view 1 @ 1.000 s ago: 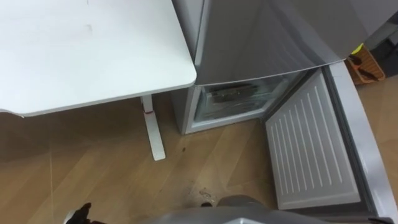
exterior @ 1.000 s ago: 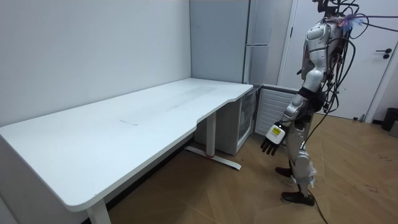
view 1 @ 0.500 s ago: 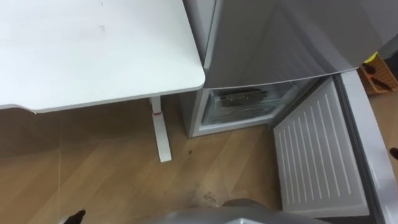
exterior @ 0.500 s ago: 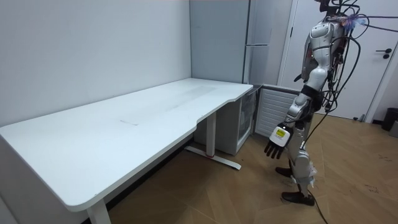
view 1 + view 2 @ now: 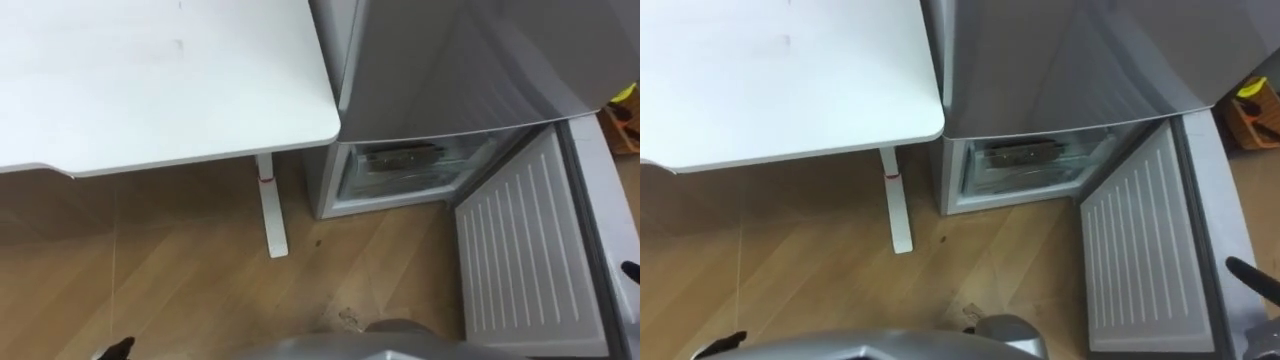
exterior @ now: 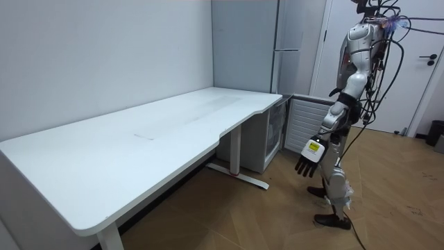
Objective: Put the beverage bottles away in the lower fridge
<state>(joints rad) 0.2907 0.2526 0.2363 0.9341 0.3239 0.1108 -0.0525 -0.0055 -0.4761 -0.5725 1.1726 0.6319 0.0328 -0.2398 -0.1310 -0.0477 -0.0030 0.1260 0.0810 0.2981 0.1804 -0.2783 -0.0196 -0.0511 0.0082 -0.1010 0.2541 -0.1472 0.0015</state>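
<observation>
Room view: robot stands upright on the floor (image 6: 229, 215) at the room view's right, off the table (image 6: 139, 149) end, beside the fridge (image 6: 243, 48); lower fridge (image 6: 274, 137) open, its door (image 6: 305, 121) swung out toward the robot; left hand (image 6: 304, 164) hangs low at the robot's side, in front of the door's ribbed inner face as seen from here, fingers pointing down, loose and a little spread, open, holding nothing; hand well apart from the lower fridge opening.

Left eye view: table at upper left, its leg (image 5: 270, 205) on the floor; lower fridge ahead under the grey upper body; behind a clear drawer front a dark shape (image 5: 398, 158), too unclear to say whether it is drinks; door lies open at right; a dark tip of the left hand at the bottom left edge; a dark tip of the right hand (image 5: 630, 270) at the right edge, beside the door's outer rim; its pose cannot be told.

Right eye view: same layout; one dark finger of the right hand reaches in at lower right, just beside the door, well apart from the drawer; another part of that hand shows below it in the corner.
</observation>
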